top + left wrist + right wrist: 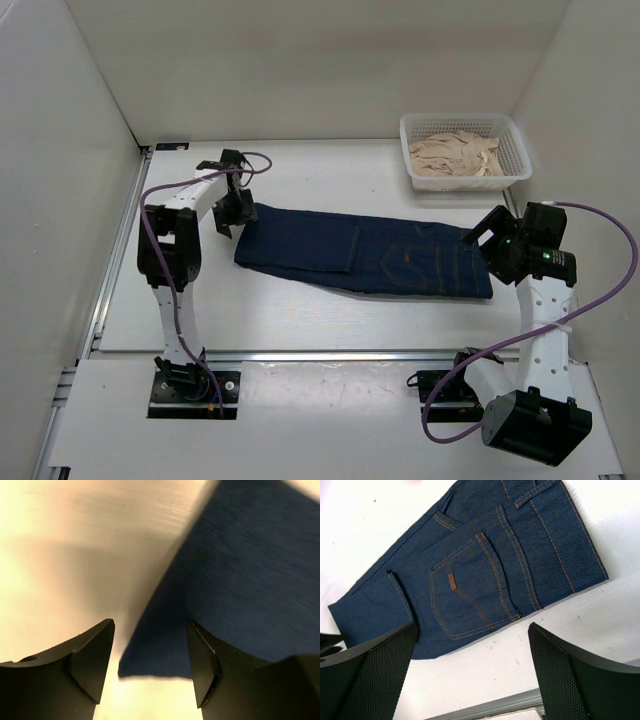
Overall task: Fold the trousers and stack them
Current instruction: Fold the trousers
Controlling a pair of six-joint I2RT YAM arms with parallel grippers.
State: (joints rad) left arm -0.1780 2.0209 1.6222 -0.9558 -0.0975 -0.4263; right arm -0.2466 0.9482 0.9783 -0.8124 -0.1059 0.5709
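From above, we see the trousers [365, 255] lying flat and folded across the middle of the bench [300, 320]. Their waist end points toward the right edge and their leg end toward the left edge. The left gripper [233, 207] sits at the leg end, the right gripper [483, 240] at the waist end. A white basket [515, 150] holding pale cloth [455, 155] stands in the far right corner.

In the left wrist view, we find the left gripper [150, 667] with its jaws apart. A corner of the trousers [240, 580] lies between them on the bench [75, 555], unclamped.

In the right wrist view, the right gripper [472, 672] is spread wide above the bench [485, 680], holding nothing. The trousers [485, 545] lie beyond its fingers, with the back pocket [470, 592] facing up, stitched in orange-brown.
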